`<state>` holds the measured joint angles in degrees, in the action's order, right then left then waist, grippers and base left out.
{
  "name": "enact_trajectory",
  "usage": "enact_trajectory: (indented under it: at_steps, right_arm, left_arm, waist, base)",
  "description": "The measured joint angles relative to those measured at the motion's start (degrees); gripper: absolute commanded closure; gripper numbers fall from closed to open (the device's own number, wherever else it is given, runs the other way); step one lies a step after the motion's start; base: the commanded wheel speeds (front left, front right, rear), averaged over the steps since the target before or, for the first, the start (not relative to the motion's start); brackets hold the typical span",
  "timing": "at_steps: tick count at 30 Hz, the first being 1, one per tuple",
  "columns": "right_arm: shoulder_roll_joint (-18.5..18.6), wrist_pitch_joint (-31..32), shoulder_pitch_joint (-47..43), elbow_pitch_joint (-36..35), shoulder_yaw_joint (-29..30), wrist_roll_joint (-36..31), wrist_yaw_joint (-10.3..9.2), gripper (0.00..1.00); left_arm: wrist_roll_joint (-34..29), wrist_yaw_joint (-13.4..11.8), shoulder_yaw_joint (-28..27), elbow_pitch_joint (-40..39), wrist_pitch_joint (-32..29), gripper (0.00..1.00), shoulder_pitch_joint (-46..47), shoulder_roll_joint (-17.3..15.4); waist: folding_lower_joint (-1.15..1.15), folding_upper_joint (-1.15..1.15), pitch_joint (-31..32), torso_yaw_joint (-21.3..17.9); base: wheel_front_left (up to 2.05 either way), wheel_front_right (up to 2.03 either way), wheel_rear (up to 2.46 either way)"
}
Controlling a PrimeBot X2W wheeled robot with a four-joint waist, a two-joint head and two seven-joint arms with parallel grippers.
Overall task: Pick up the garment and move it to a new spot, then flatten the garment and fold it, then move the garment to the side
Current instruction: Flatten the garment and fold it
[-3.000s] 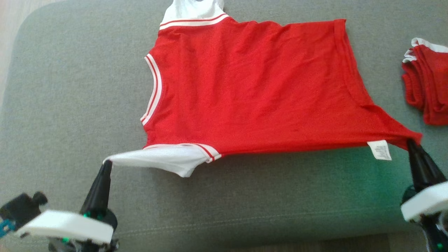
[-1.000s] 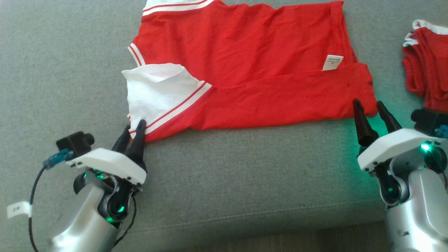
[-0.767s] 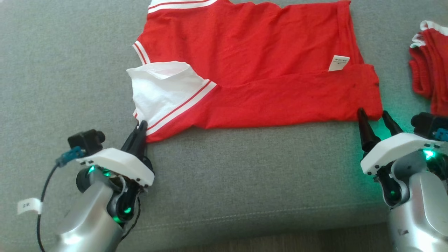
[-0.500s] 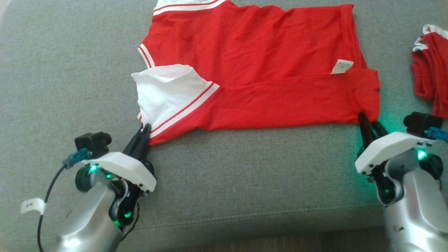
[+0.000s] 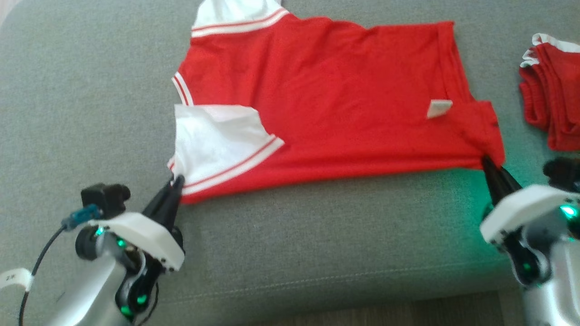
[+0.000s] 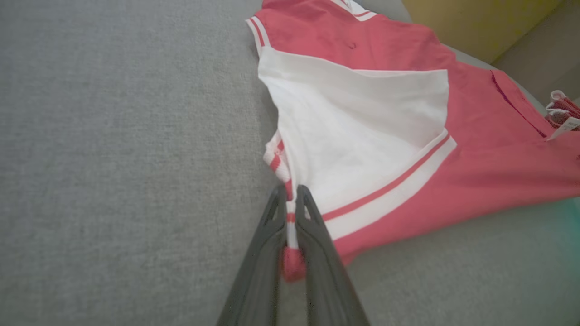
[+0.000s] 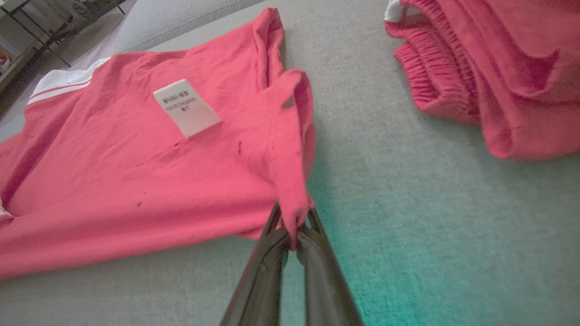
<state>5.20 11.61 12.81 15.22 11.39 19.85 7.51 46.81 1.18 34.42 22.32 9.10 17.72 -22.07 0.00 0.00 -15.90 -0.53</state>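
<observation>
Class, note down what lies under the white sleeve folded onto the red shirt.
The white sleeve lies on the red shirt, whose fabric shows around it. The part directly beneath is covered.

The left gripper (image 5: pixel 177 181) is reaching up from the lower left of the head view. Its two dark fingers (image 6: pixel 267 253) are pressing together on a bunched edge of the garment (image 5: pixel 340 104), tips slanting up and slightly right. Behind it, the left wrist cover (image 5: pixel 136 233) and the silver left forearm (image 5: pixel 86 294) are angling in from the bottom corner, with small green lights glowing at the joint. The right gripper (image 5: pixel 488 162) is pointing up and leftward from the lower right, its fingers squeezing a corner of the cloth. The right wrist cover (image 5: pixel 525 213) and the right forearm (image 5: pixel 548 299) are sitting low at the right edge, a green light shining on the cover.
</observation>
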Motion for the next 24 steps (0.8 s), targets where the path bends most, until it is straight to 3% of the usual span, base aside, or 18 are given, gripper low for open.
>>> enact_trajectory:
  at_steps: [8, 18, 19, 20, 21, 22, 23, 24]
  right_arm:
    - [2.32, 6.58, -9.56, -9.34, 3.43, 3.67, 0.00, 1.00]
    - [1.97, 9.91, -11.11, -9.04, 2.91, 6.23, 0.00, 1.00]
    - [1.97, 9.91, -11.08, -8.50, 2.56, 6.49, 0.00, 0.91]
    - [1.97, 9.92, -11.07, -8.03, 2.11, 6.60, 0.00, 0.55]
    - [1.98, 9.91, -11.07, -7.57, 1.85, 6.67, 0.00, 0.05]
    - [2.02, 9.81, -11.07, -7.19, 1.81, 6.79, 0.00, 0.00]
    - [2.10, 9.44, -11.07, -6.94, 1.87, 6.79, 0.00, 0.00]
    - [2.14, 8.89, -11.07, -6.94, 2.02, 6.95, 0.00, 0.00]
  left_arm:
    - [1.64, -4.31, 1.34, -13.70, -6.86, 1.00, -9.19, -4.69]
    - [3.54, -8.32, 2.50, -18.12, -11.90, 1.00, -13.38, -5.87]
    - [3.54, -8.32, 2.56, -17.72, -12.04, 1.00, -13.38, -5.83]
    - [3.59, -8.31, 2.57, -17.26, -12.04, 1.00, -13.36, -5.71]
    - [3.82, -8.25, 2.59, -16.90, -12.04, 0.92, -13.34, -5.57]
    - [3.80, -8.24, 2.68, -16.56, -12.04, 0.51, -13.35, -5.45]
    - [3.80, -8.25, 2.72, -16.24, -12.02, 0.00, -13.37, -5.35]
    - [3.80, -8.27, 2.70, -16.04, -11.62, 0.00, -13.41, -5.25]
  waist:
    - [0.00, 0.00, -0.22, 0.23]
    - [0.00, 0.00, -0.09, -0.28]
    - [0.00, 0.00, 0.05, -0.35]
    - [0.00, 0.00, 0.22, -0.40]
    - [0.00, 0.00, 0.41, -0.45]
    - [0.00, 0.00, 0.59, -0.48]
    - [0.00, 0.00, 0.76, -0.50]
    - [0.00, 0.00, 0.92, -0.54]
  base:
    - [0.00, 0.00, 0.00]
    - [0.00, 0.00, 0.00]
    - [0.00, 0.00, 0.00]
    - [0.00, 0.00, 0.00]
    - [0.00, 0.00, 0.00]
    - [0.00, 0.00, 0.00]
    - [0.00, 0.00, 0.00]
    - [0.00, 0.00, 0.00]
